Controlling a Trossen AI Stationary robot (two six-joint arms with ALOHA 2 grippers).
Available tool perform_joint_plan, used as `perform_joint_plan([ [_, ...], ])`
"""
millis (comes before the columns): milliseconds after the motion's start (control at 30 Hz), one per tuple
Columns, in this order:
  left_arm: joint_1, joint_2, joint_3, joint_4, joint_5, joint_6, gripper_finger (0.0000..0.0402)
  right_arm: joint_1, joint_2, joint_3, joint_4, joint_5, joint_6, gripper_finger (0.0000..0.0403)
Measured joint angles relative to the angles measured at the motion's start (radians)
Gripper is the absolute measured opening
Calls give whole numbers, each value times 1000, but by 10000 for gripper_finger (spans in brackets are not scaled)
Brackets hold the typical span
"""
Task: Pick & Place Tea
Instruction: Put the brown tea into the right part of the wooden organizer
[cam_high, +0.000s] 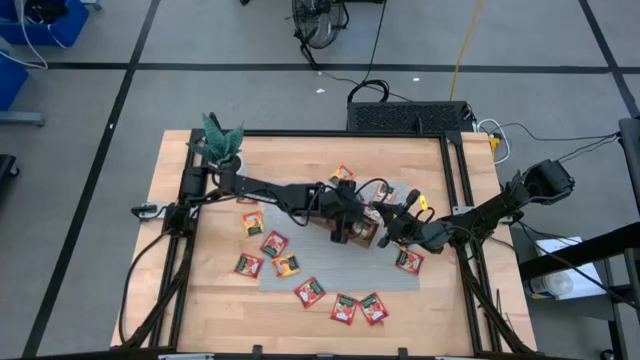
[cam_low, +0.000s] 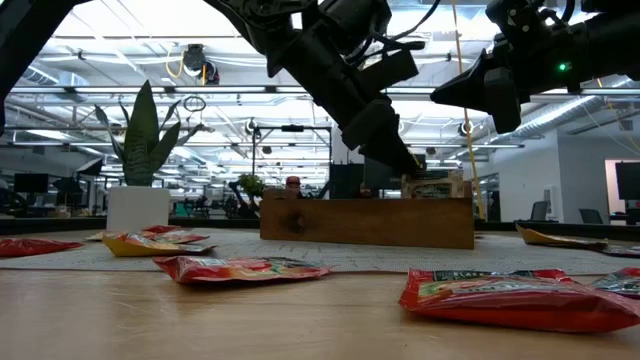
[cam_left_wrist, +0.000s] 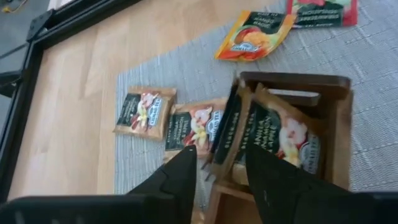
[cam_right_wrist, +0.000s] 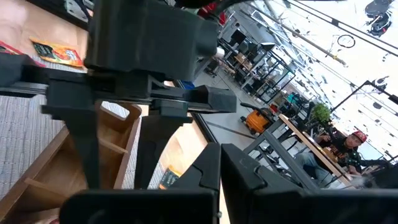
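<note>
Red tea sachets lie scattered on the table (cam_high: 249, 264) (cam_high: 373, 307) (cam_low: 240, 268). A brown wooden tray (cam_high: 366, 238) (cam_left_wrist: 345, 118) stands on a grey mat (cam_left_wrist: 385, 56) at the table's middle, with several brown, dark-labelled sachets (cam_left_wrist: 283, 140) upright in its compartments. My left gripper (cam_left_wrist: 221, 171) (cam_high: 345, 222) slants down over the tray's right-end compartment, open, its fingers on either side of a dark sachet's top edge (cam_left_wrist: 227, 127) that stands there. My right gripper (cam_right_wrist: 219, 171) (cam_high: 393, 222) hovers level and shut just right of the tray, holding nothing.
Two more brown sachets (cam_left_wrist: 144, 112) (cam_left_wrist: 194, 127) lie flat on the mat beside the tray, and an orange one (cam_left_wrist: 255, 37) lies beyond it. A potted plant (cam_high: 222, 142) (cam_low: 145, 140) stands at the far left corner. Black frame rails run along the table's left and right sides.
</note>
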Motion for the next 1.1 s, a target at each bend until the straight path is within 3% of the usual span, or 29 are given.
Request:
perform_joint_plan([
  [233, -16, -16, -1, -5, -53, 44, 157, 0, 0, 0, 5, 0, -10, 0],
  [367, -21, -90, -1, -1, -69, -53, 157, 0, 0, 0, 33, 0, -30, 0],
  [467, -13, -178, -12, -29, 38, -124, 157, 0, 0, 33, 7, 0, -35, 0],
  [533, 3, -250, -45, -24, 161, -141, 157, 0, 0, 89, -109, -14, -15, 0],
  [633, 24, -368, -145, 64, 279, -161, 157, -10, 1, 222, -483, -172, 151, 0],
  [700, 34, -458, -254, 174, 287, -173, 157, -36, 3, 330, -747, -368, 313, 0],
  [767, 36, -541, -369, 314, 253, -189, 157, -68, 21, 418, -901, -549, 435, 0],
  [933, 38, -713, -644, 670, 99, -246, 157, -125, 24, 505, -1029, -690, 531, 0],
  [1100, 37, -784, -800, 864, 41, -296, 157, -250, 72, 506, -1113, -840, 618, 0],
])
